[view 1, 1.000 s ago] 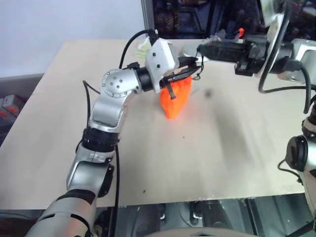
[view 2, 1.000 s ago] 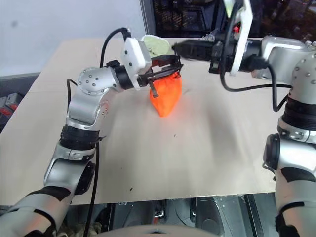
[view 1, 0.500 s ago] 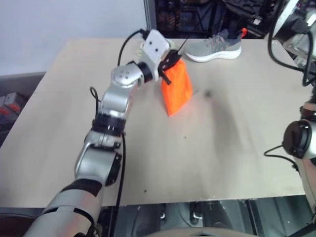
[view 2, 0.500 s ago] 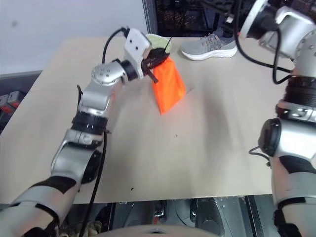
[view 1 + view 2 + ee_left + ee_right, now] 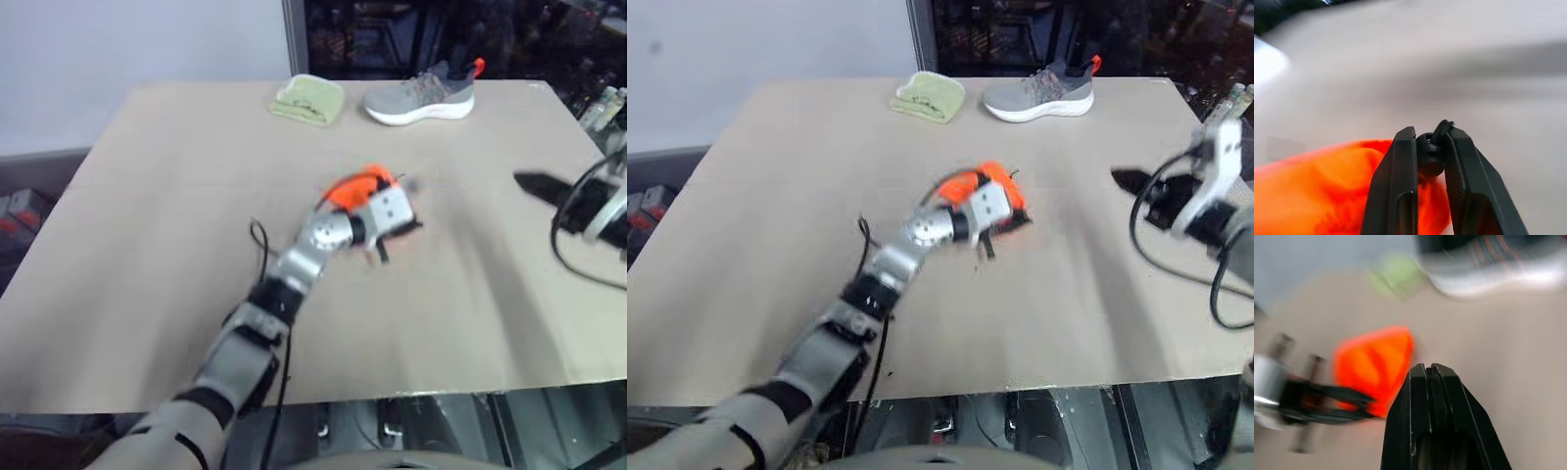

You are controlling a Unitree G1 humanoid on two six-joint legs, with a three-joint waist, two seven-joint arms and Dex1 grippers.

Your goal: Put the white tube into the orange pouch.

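My left gripper (image 5: 1427,147) is low over the table (image 5: 147,245), its two black fingers pinched on the black cord stopper at the mouth of the orange pouch (image 5: 358,188). So it is grasping the pouch by its cord, not the fabric. The pouch lies slumped on the table right behind that gripper, near the middle of the board.

My right gripper (image 5: 1430,374) sits off to the right, well apart from the pouch, fingers pressed together with nothing between them.

The white tube: I can't spot it on the table or in either claw. My guess is it is already inside the pouch, but the fabric hides that, so I can't confirm. If so, the task is about done, and what's left is letting go of the cord.

Far edge: a pale green folded cloth (image 5: 309,99) and a grey sneaker (image 5: 419,96), both untouched.
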